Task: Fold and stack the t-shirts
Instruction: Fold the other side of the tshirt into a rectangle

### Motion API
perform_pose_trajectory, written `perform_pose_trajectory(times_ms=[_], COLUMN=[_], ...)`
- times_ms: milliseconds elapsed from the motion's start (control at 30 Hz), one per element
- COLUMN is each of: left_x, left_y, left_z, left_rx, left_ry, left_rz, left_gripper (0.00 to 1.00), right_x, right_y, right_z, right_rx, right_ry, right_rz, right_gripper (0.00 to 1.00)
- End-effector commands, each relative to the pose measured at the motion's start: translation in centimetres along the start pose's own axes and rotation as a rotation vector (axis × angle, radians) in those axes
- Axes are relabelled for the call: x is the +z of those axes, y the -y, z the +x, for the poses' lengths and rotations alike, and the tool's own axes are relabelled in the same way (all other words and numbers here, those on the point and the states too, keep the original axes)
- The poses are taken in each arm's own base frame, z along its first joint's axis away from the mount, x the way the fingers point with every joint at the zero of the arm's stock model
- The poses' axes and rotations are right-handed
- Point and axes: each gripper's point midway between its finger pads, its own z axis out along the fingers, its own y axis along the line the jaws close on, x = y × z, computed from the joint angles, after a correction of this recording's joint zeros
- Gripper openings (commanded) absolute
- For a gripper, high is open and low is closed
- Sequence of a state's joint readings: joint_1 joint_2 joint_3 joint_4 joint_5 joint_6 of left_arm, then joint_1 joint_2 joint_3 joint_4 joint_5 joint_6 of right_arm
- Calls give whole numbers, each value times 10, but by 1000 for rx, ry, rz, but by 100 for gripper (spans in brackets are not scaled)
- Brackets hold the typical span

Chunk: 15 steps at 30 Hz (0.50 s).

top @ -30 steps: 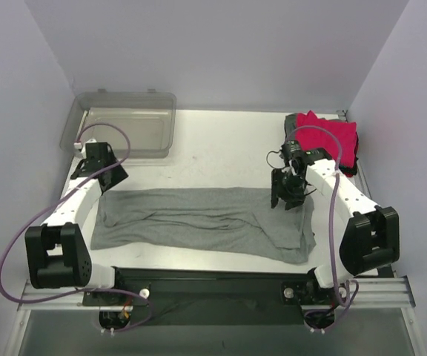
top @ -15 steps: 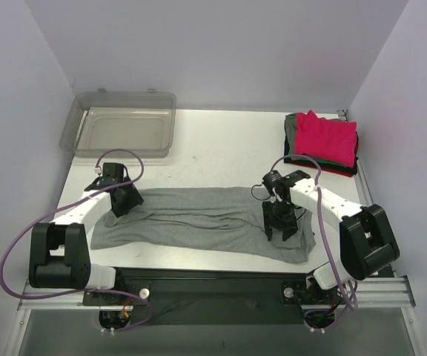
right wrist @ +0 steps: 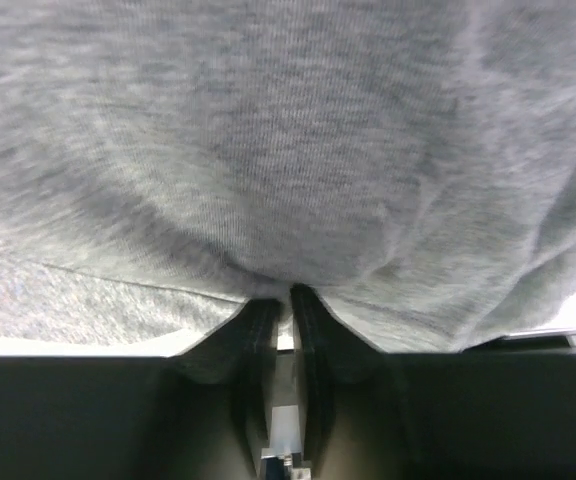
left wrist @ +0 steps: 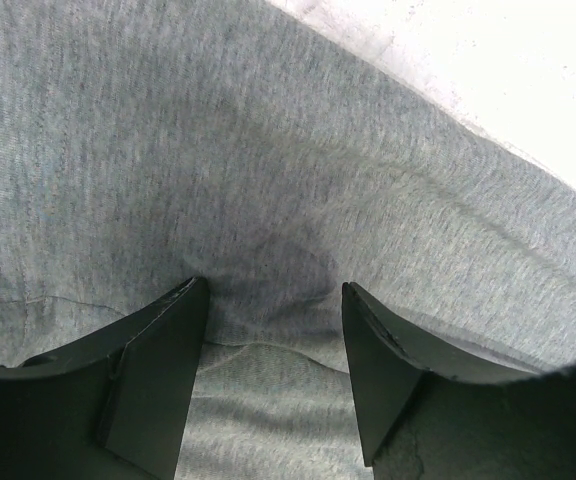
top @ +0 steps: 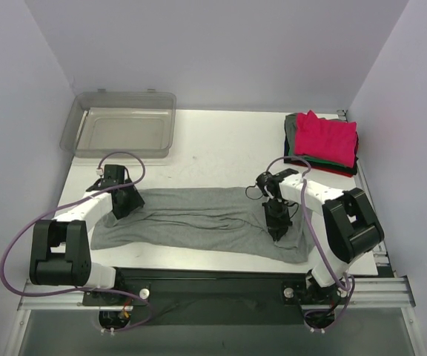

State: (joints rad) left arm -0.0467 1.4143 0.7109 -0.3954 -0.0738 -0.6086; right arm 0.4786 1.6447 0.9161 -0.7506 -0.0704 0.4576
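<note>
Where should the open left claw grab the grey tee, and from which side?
Probably the left end of the heather-grey cloth t-shirt, near its far edge, mirroring the right claw pinched on the right end. Come straight down: the cloth lies flat, with a small ridge inside the open left claw.

2 arms low — left gripper (left wrist: pixel 273 288) agape, right gripper (right wrist: pixel 282 296) pinched

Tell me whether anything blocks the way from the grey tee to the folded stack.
Nothing visible does. Only bare table lies between the grey tee and the folded stack at the far right; the clear bin sits far left.
</note>
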Motion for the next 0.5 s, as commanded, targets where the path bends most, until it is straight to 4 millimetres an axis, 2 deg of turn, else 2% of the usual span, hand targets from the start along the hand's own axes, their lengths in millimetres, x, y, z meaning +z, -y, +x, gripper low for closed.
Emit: perform_pose_trajectory(times_ms=[0,33,233,300,333,400,433,467], left_x=[6,7,14,16,17,18,19,19], left_y=[-4,-5,-19,-17,-16,-12,-11,-8], left_z=[-3,-4,-5,-7,-9,-10,-11,-10], left_rx=[14,14,23,38,41,38,34,32], left_ry=[5,7,-6,-7,-4,-7,-7,-11], left_rz=[-21,-22,-63,-59,-53,-41,-34,-24], left_gripper=[66,67,67,67,67,67,67,67], right_x=[-20,-25,-44,-46,-44,-51,-49,-56], right_y=[10,14,41,49,61,68,71,70], right_z=[-5,-5,-26,-35,-40,-58,-64,-73], right_rx=[22,28,103,122,131,145,156,160], right_ry=[25,22,25,27,23,53,40,61], right_rz=[50,58,37,34,66,84,88,85], right_gripper=[5,1,0,3,5,22,35,39])
